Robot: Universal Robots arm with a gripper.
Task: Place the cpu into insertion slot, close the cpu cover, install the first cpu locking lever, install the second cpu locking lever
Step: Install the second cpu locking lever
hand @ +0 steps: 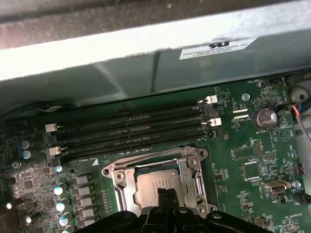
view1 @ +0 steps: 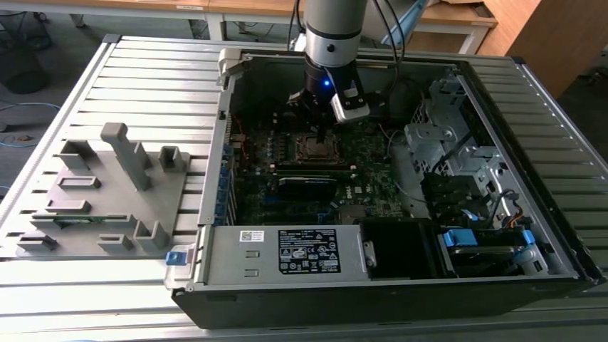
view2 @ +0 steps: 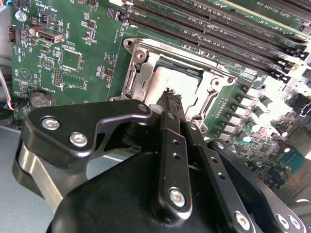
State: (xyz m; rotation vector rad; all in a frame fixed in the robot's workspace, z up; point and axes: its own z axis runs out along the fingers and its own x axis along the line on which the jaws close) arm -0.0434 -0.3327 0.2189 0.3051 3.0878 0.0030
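cpu (hand: 155,187) near edge — hidden behind gripper (hand: 166,198) fingers

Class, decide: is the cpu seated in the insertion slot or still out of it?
In: the cpu lies flat inside the insertion slot, framed by the cpu cover.

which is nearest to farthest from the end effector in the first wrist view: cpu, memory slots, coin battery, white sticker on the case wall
1. The cpu, seated in the insertion slot, directly at the end effector tips.
2. The memory slots, just beyond the socket.
3. The coin battery, off to one side on the green board.
4. The white sticker, up on the grey case wall.
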